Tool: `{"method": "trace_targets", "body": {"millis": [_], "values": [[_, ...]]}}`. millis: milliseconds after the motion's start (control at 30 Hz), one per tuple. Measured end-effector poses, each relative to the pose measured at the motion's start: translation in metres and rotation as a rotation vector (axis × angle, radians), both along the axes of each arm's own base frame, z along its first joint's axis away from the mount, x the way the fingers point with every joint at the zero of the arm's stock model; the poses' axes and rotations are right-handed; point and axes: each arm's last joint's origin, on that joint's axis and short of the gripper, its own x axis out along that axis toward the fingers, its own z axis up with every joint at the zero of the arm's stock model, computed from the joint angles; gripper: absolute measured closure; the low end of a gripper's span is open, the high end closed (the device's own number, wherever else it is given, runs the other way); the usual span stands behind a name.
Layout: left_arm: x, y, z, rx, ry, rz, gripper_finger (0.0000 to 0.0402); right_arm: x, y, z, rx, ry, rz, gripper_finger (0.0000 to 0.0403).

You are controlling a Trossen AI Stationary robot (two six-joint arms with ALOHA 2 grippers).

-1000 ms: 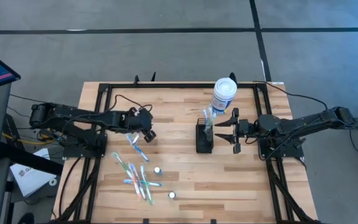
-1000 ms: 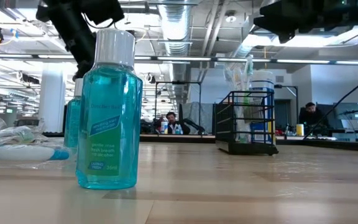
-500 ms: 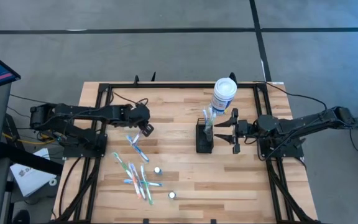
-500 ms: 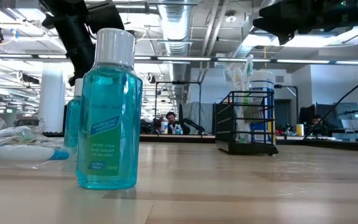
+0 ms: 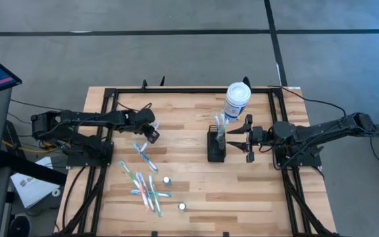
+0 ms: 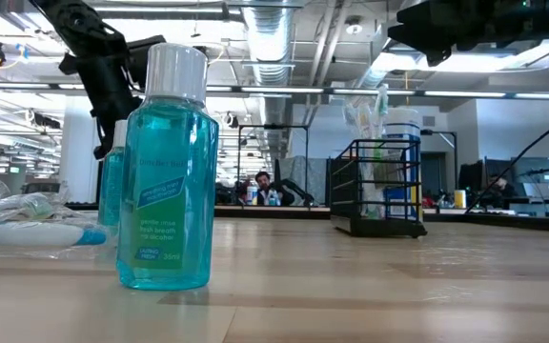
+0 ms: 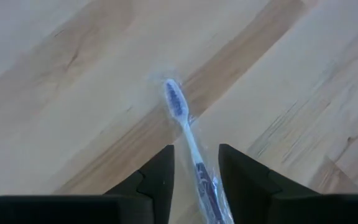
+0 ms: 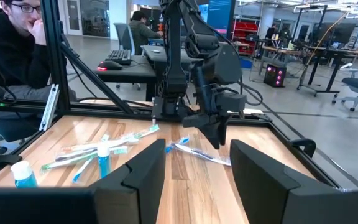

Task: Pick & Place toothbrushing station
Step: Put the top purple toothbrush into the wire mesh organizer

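Observation:
The toothbrushing station, a small black slotted caddy (image 5: 216, 147), stands upright on the wooden table with toothbrushes in it; it also shows in the low view (image 6: 375, 191). My right gripper (image 5: 231, 137) is open and empty, just right of the caddy and higher than it. My left gripper (image 5: 152, 133) is open and empty above the table's left half. A wrapped toothbrush (image 7: 184, 127) lies flat on the wood below it and shows through the gap between its fingers (image 7: 196, 152).
A white canister with a blue label (image 5: 237, 100) stands just behind the caddy. Several wrapped toothbrushes (image 5: 147, 187) and two teal mouthwash bottles (image 5: 166, 180) (image 6: 168, 171) lie and stand at the near left. A black frame (image 5: 110, 99) edges the table. People sit beyond the table (image 8: 8, 43).
My left gripper has come down toward the wrapped toothbrush, opening. The toothbrush has stayed where it lay.

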Motion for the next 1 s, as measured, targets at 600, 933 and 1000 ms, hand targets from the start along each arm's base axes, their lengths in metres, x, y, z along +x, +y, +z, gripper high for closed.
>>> {"method": "trace_targets", "body": {"millis": [600,933,1000], "values": [[0.011,0.009,-0.023,-0.011,0.052,0.009,0.0237,0.000,0.000,0.001,-0.007,-0.007,-0.002,0.0233],[0.014,0.010,-0.025,-0.003,0.035,0.009,0.0237,0.000,0.000,0.001,-0.007,-0.013,-0.002,0.0233],[0.014,0.010,-0.024,-0.003,0.034,0.009,0.0237,0.000,0.000,0.001,-0.007,-0.014,-0.002,0.0233]]}}
